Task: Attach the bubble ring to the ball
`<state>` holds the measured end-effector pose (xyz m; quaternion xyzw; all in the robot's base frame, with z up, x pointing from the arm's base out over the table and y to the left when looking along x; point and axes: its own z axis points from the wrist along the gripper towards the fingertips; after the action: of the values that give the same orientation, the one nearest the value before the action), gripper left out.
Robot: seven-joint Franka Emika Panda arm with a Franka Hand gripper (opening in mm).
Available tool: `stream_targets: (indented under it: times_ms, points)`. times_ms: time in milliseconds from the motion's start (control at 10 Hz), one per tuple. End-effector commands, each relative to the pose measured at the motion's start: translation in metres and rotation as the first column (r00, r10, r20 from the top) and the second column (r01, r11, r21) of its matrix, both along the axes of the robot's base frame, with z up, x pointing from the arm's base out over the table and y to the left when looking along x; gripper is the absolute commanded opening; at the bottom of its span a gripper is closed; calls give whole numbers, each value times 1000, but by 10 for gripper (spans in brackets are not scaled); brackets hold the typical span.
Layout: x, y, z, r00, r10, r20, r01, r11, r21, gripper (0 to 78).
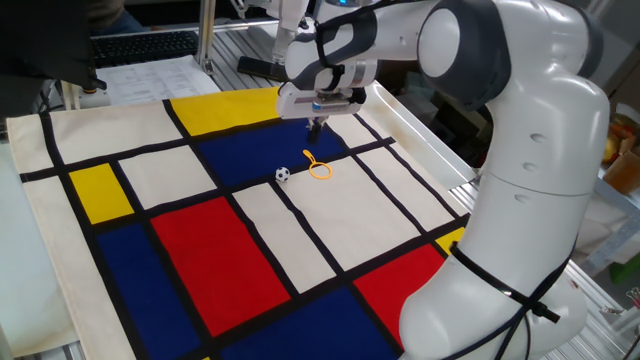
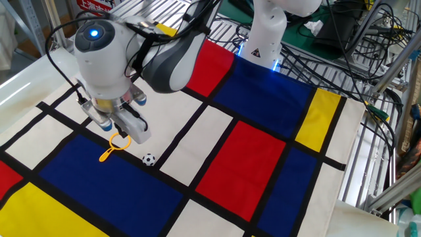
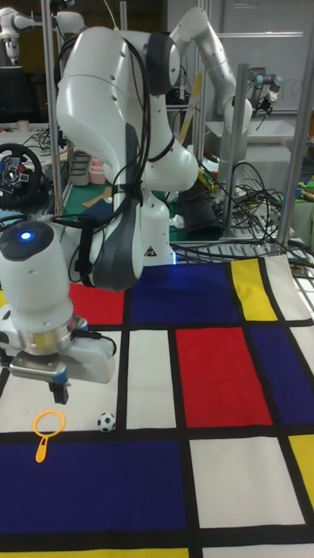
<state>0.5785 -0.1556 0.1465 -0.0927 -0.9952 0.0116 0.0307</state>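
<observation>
Lying flat, thin orange bubble ring (image 2: pixel 116 145), beside black-patched white ball (image 2: pixel 149 159), fingers (image 3: pixel 58 394) above, shut.

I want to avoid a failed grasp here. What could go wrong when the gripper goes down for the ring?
1. The ring is thin and lies flat on the cloth, so the fingers may slide over it or pinch the cloth.
2. The ball lies loose close beside the ring; a small bump from the gripper could make it roll away.

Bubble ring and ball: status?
Gripper above the bubble ring, holding nothing; jaws shut. Ring flat on the cloth, apart from the ball. Not attached yet. Nothing between them.
</observation>
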Motion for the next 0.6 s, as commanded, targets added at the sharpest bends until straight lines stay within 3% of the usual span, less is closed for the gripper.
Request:
stream_targets:
  times_ms: [100, 600]
  points:
    - [10, -13, -12, 1000, 22, 14, -22, 1000, -6, 0]
    - [24, -28, -26, 998, 61, 16, -61, 998, -4, 0]
